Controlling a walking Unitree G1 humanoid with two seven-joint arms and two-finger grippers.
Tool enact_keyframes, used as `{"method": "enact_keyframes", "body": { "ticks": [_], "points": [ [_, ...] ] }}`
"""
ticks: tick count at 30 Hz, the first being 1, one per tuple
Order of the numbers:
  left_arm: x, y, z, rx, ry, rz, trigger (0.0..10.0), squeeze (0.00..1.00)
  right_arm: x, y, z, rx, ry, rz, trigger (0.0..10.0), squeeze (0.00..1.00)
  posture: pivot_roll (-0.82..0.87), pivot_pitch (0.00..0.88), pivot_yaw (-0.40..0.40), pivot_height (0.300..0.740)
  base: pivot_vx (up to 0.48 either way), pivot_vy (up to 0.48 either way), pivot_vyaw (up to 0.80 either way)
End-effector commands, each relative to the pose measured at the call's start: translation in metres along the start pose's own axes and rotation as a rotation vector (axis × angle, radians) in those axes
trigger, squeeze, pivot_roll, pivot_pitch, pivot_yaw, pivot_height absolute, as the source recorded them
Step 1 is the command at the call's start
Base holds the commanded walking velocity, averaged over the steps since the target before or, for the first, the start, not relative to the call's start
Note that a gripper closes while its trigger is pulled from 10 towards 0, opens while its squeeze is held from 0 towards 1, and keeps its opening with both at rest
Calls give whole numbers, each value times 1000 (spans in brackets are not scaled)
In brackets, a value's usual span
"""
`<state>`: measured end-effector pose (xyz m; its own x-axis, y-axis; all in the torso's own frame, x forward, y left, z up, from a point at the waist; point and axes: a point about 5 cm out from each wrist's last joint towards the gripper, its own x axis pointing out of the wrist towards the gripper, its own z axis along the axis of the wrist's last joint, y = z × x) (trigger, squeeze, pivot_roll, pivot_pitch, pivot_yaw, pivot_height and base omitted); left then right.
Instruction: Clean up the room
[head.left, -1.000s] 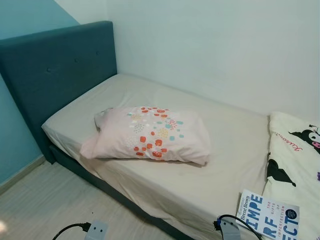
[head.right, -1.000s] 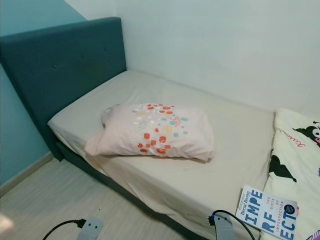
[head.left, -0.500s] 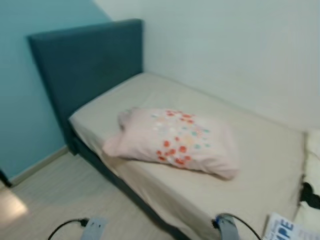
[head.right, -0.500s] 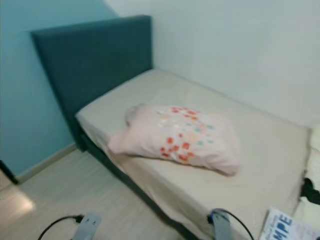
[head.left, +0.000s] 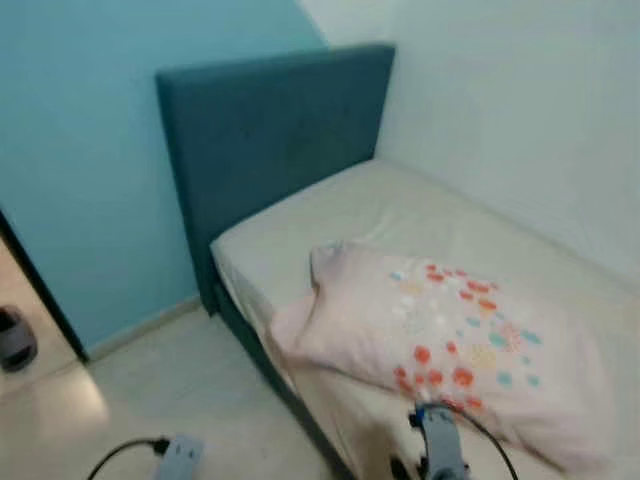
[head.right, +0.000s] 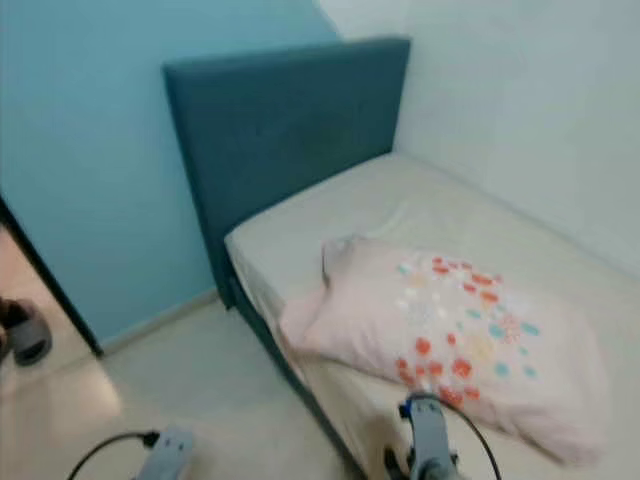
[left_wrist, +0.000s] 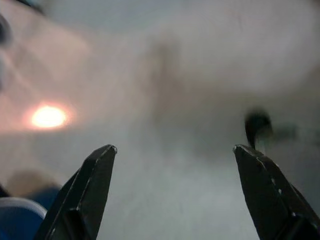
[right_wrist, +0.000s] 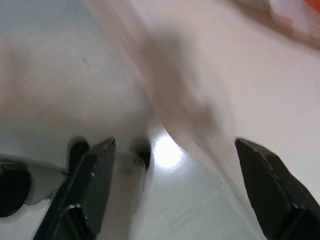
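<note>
Head cams down on bed (head.left: 300, 240); wrists floorward.

A pillow (head.left: 450, 350) lies on the bed (head.left: 300, 240). The headboard (head.left: 270, 140) stands behind it. The floor (head.left: 150, 400) is left of the bed.

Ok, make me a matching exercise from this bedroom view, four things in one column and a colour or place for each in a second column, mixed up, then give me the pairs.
Column one:
1. headboard
2. pillow
3. wall behind the headboard
4. shoe

Column two:
A. pale pink with red and blue dots, lying on the bed
B. light blue
C. dark teal, standing at the end of the bed
D. on the floor beyond the doorway, at the robot's left

Pairs: 1-C, 2-A, 3-B, 4-D
</note>
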<state>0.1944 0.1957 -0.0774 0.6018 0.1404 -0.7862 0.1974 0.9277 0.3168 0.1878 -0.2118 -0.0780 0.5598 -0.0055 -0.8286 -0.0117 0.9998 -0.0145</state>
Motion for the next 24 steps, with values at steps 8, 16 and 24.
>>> {"method": "enact_keyframes", "body": {
  "ticks": [8, 16, 24],
  "points": [
    [-1, -7, -5, 17, 18, -26, 10000, 0, 0, -6, 8, 16, -15, -20, 10000, 0, 38, 0, -61, 740, 432, 0, 0],
    [-2, -9, -7, -8, 19, -27, 10000, 0, 1, -4, 6, 65, -6, -49, 10000, 0, 38, 0, -58, 740, 154, 0, -545],
    [-2, -7, -9, 4, 25, -22, 10000, 0, -1, -17, 5, 216, -4, -147, 10000, 0, 38, 0, -53, 740, 0, 0, -88]
  ]
}}
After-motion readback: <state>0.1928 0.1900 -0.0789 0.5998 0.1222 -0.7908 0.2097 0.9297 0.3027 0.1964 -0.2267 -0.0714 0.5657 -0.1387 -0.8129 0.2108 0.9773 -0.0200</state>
